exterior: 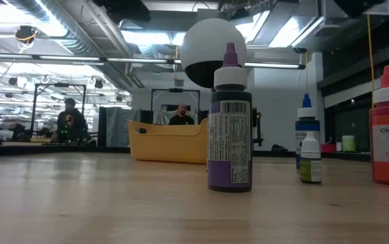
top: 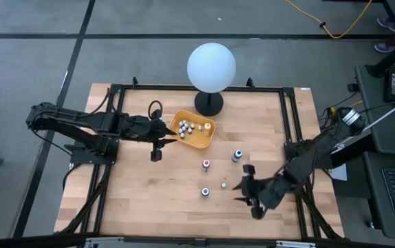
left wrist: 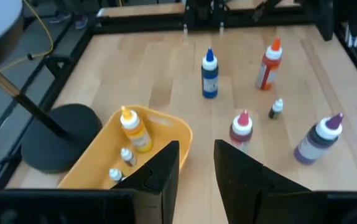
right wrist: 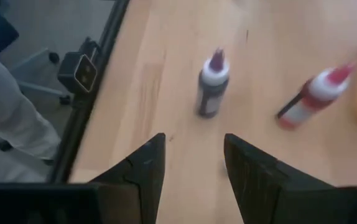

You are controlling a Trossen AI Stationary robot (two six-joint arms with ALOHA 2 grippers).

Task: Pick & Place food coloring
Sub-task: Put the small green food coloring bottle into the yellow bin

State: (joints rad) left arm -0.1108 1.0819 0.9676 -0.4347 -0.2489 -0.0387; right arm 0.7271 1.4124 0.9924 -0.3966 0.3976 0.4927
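A yellow tray on the table holds several small food coloring bottles, among them a yellow one. More bottles stand upright on the wood: blue, pink-topped, purple, a tiny one and an orange one. My left gripper is open just off the tray's near-left rim, above the table, with nothing between its fingers. My right gripper is open too and points at the purple bottle from the right, still short of it.
A big white globe on a black base stands behind the tray at the table's far edge. A black frame runs around the table. Bare wood lies left of and in front of the bottles.
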